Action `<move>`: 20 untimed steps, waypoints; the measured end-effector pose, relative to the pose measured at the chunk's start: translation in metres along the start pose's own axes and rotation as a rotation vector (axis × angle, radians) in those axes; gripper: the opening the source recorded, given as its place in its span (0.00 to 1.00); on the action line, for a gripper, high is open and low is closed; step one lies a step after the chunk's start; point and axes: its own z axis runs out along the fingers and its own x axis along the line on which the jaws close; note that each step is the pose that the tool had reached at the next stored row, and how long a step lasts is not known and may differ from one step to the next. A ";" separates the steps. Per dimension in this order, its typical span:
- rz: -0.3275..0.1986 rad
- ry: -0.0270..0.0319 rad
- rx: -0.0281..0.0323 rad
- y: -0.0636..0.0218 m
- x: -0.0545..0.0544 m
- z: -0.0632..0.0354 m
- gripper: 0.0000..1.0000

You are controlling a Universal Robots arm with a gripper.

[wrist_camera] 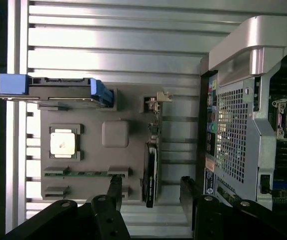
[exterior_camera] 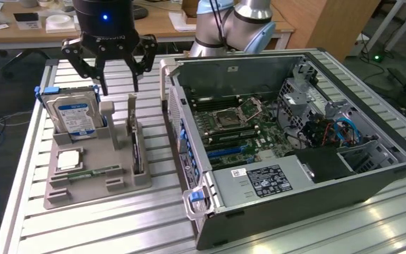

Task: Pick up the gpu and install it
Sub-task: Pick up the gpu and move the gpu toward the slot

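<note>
The thin flat gpu (exterior_camera: 137, 148) stands on edge in a slotted grey plastic tray (exterior_camera: 95, 154). The black gripper (exterior_camera: 120, 87) hangs above it, released.

gpu (exterior_camera: 138, 151), 9 o'clock of computer case (exterior_camera: 308, 211), stands edge-on; fan face hidden. Print on hard drive (exterior_camera: 76, 116) label and power supply (exterior_camera: 238, 186) sticker too small to read. Top of arm (exterior_camera: 234, 26) cut off at exterior view's 12 o'clock edge.
</note>
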 end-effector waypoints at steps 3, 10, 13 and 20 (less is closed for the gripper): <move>-0.007 0.0042 -0.0001 -0.0010 0.000 0.0028 0.59; -0.029 0.0134 -0.0004 -0.0019 -0.001 0.0088 0.59; -0.030 0.0140 -0.0002 -0.0032 -0.001 0.0123 0.59; -0.030 0.0161 -0.0003 -0.0041 -0.002 0.0251 0.59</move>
